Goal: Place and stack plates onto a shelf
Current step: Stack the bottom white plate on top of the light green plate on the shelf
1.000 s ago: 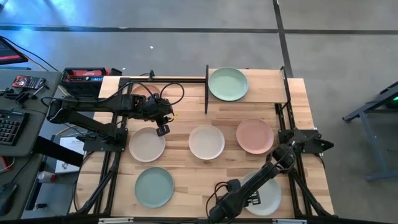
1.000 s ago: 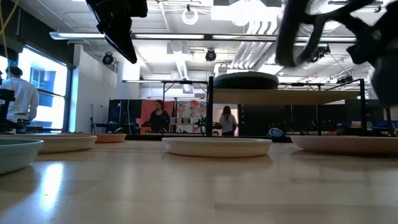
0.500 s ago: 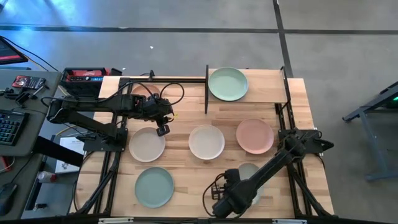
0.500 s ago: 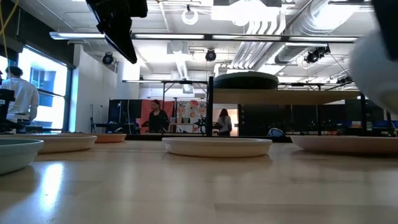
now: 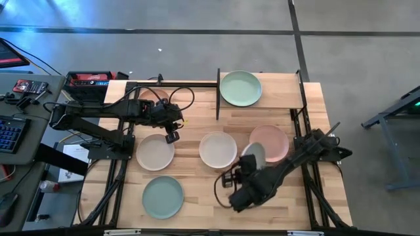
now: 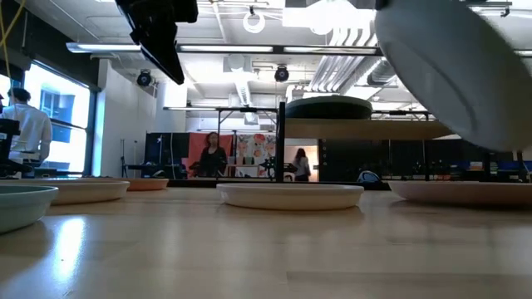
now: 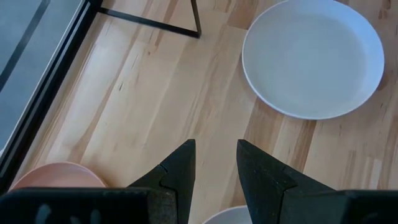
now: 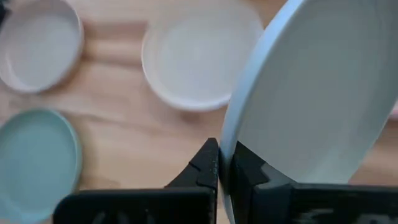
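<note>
The right hand [image 8: 222,163] is pinching the rim of a pale plate [image 5: 254,156] and holding it tilted above the surface [image 5: 197,177], near the pink plate [image 5: 272,139]. Next it needs carrying to the shelf [image 5: 275,92]. The left hand [image 7: 213,165] is waiting, a little open and empty.

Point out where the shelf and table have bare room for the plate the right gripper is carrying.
The right gripper holds a pale plate on edge. The shelf is bare right of its mint plate. The table is bare along its near edge, right of the near mint plate. The middle row is crowded: beige, cream, pink.
</note>
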Robot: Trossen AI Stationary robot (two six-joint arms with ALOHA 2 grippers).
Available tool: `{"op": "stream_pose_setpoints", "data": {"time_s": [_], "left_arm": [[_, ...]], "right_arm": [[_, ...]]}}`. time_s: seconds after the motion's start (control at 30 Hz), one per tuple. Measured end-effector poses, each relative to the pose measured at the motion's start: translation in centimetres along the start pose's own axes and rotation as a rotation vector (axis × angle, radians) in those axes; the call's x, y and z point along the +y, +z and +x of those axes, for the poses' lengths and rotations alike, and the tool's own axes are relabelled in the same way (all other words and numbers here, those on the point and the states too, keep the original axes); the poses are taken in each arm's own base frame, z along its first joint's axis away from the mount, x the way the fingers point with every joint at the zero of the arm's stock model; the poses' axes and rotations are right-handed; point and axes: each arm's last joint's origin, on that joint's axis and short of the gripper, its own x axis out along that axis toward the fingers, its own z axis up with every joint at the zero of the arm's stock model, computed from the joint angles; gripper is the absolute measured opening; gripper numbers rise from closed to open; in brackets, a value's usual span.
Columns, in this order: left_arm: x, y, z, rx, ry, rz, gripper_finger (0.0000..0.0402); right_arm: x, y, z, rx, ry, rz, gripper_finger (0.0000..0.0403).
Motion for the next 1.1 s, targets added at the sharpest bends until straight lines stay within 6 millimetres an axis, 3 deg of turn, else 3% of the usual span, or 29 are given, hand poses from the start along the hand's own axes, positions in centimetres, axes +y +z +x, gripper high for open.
{"op": "stream_pose_setpoints", "data": {"time_s": [0.23, 0.5, 0.83, 1.1], "left_arm": [[0.0, 0.0, 0.0, -0.002, 0.000, 0.000, 0.0106], [0.4, 0.1, 0.1, -0.002, 0.013, -0.022, 0.0106], [2.0, 0.2, 0.5, 0.006, 0.053, -0.114, 0.0106], [3.3, 0.3, 0.7, 0.011, 0.087, -0.223, 0.0106]], "right_arm": [[-0.4, 5.6, -1.5, -0.114, 0.057, -0.108, 0.0000], [-1.1, 12.8, -2.0, -0.233, 0.034, -0.279, 0.0000], [-3.7, 22.2, -1.4, -0.268, -0.111, -0.535, 0.0000], [-5.0, 27.9, 0.3, -0.241, -0.180, -0.786, 0.0000]]}}
